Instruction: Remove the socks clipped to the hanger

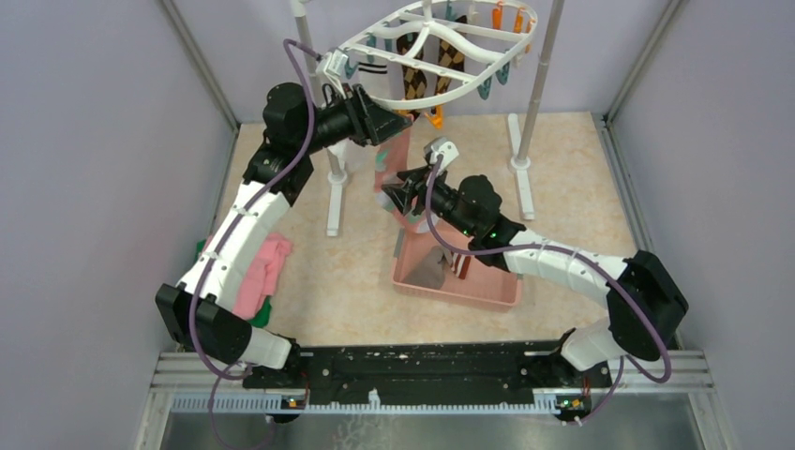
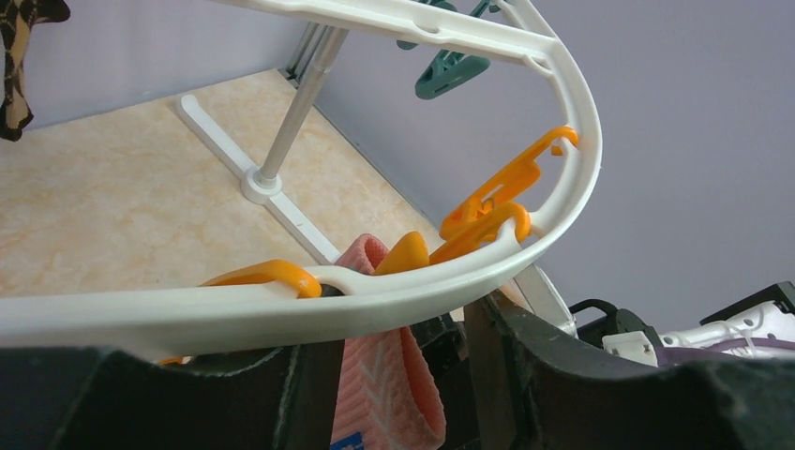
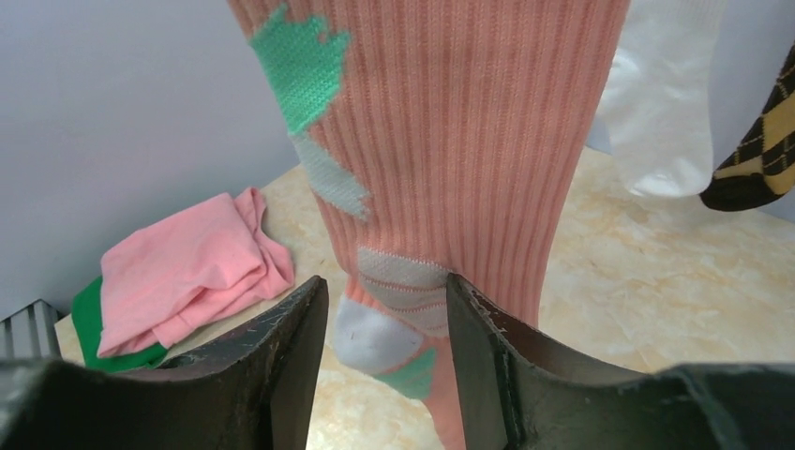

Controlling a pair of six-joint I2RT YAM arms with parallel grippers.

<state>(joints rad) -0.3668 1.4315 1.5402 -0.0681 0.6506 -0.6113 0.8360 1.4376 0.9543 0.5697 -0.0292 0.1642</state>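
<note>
My left gripper (image 2: pixel 389 323) is up under the hanger's (image 2: pixel 450 272) near rim. Its fingers are spread either side of the pink sock's (image 3: pixel 450 141) cuff, just below an orange clip (image 2: pixel 411 253). My right gripper (image 3: pixel 386 309) is lower, over the basket's (image 1: pixel 487 292) far end, fingers spread around the same sock's foot. I cannot tell whether either pinches it. Argyle socks (image 1: pixel 412 80) hang farther back.

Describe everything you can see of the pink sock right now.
The pink sock is a ribbed salmon knit with teal and pale patches. It hangs straight down from the white rim of the hanger, its top by an orange clip. The left gripper brackets it near the rim, the right gripper lower down; whether either squeezes it is unclear.
</note>
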